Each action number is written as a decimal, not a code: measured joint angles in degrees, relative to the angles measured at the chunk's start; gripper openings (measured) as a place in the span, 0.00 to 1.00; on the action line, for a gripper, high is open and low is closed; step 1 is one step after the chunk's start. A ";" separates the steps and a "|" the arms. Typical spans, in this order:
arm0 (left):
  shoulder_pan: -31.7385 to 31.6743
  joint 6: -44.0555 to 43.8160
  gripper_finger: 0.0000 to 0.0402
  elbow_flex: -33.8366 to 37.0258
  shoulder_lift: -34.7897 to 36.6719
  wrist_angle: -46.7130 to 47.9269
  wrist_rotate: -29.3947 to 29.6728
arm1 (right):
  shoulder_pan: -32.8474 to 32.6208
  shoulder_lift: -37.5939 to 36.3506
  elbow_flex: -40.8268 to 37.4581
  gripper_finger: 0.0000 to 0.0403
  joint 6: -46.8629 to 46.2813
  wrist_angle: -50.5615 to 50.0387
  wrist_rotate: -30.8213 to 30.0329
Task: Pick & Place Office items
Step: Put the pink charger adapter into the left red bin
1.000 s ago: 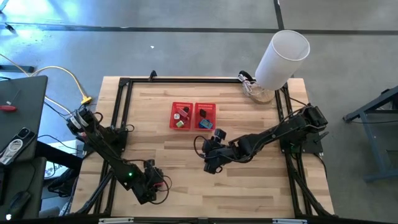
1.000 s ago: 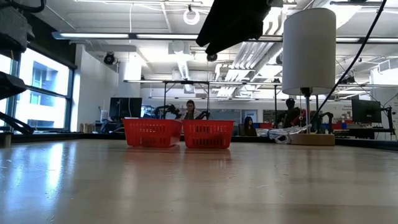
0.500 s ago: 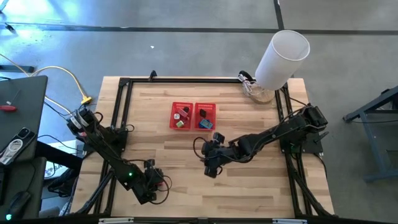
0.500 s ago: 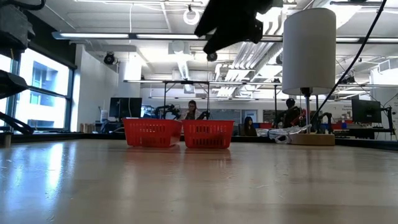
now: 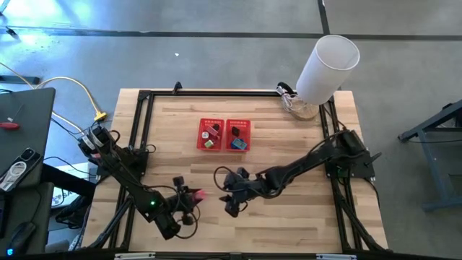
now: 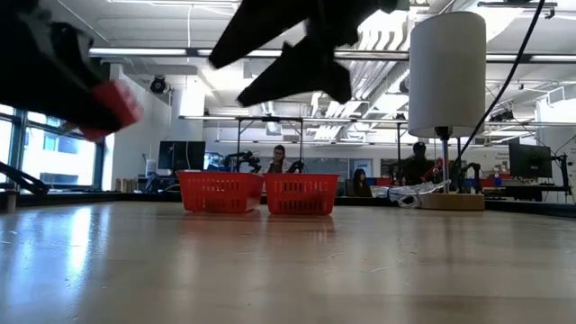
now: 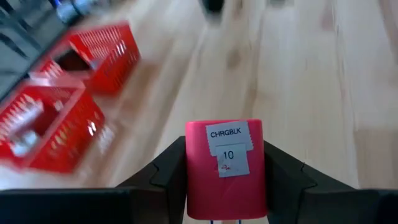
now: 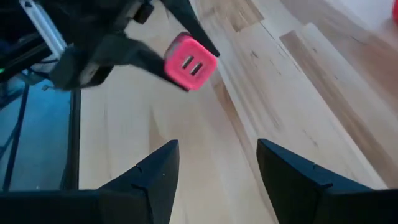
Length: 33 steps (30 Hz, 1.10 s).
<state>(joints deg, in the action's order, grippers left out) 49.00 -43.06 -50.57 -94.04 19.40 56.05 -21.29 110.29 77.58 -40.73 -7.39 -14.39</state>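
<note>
My left gripper is shut on a red-pink charger block with a white label, above the table's near left part. It also shows in the low view and the right wrist view. My right gripper is open and empty, just right of the block, its fingers pointing toward it. The two red baskets at the table's middle far side hold several tiny items, among them a green one and a blue one. My left gripper pinches the block's two opposite side faces between its two fingers. The fingers come about level from the table's left. The block is lifted clear of the table, its labelled face up and its slotted end jutting past the fingertips toward my right gripper.
A big white cylinder stands at the table's far right corner on a small base with cables. A black frame runs along the table's edges. Bare wood lies between the baskets and the near edge. People sit in the room beyond.
My left gripper has risen from near the table's near edge and swung toward the right, bringing the red-pink block into view. My right gripper has gone toward the table's left and near edges, toward my left gripper, and come lower.
</note>
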 joint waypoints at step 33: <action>-2.00 19.11 0.35 -0.04 -4.63 -16.31 11.82 | 3.13 5.45 -0.07 0.51 -8.76 18.96 6.68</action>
<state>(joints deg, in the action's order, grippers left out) 47.00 -23.94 -50.61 -98.67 3.09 67.87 -18.15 115.74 77.52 -49.50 11.57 -7.70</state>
